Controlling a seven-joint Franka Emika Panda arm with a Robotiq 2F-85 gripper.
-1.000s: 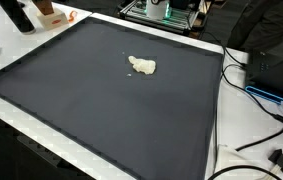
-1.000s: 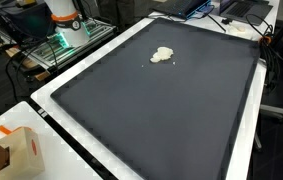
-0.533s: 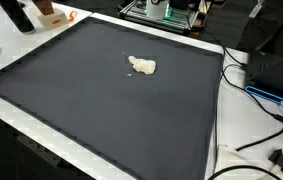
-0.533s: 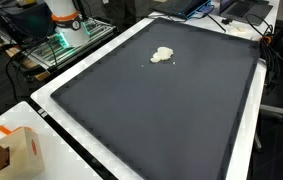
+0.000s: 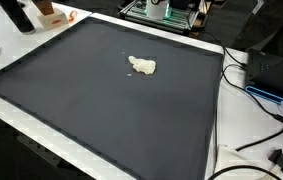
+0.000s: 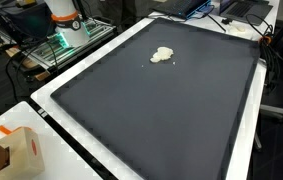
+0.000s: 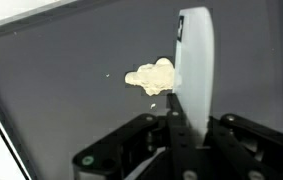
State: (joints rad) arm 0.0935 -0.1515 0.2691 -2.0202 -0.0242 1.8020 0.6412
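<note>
Gripper (image 7: 186, 128), bottom centre of wrist view; nearly shut. Pale lump (image 7: 153, 77) is laid mid-frame on black mat (image 7: 61, 95).

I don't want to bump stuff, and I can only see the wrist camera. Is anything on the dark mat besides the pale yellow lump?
Observer: No. In both exterior views only that small cream-coloured crumpled lump lies on the big dark grey flat mat.
Operator: What's past the mat's edge?
Observer: A small brown cardboard box stands on the white tabletop by one corner of the mat.
Operator: Any wires around?
Observer: Yes, in an exterior view a black cable plug lies beside the mat, off its edge.
</note>
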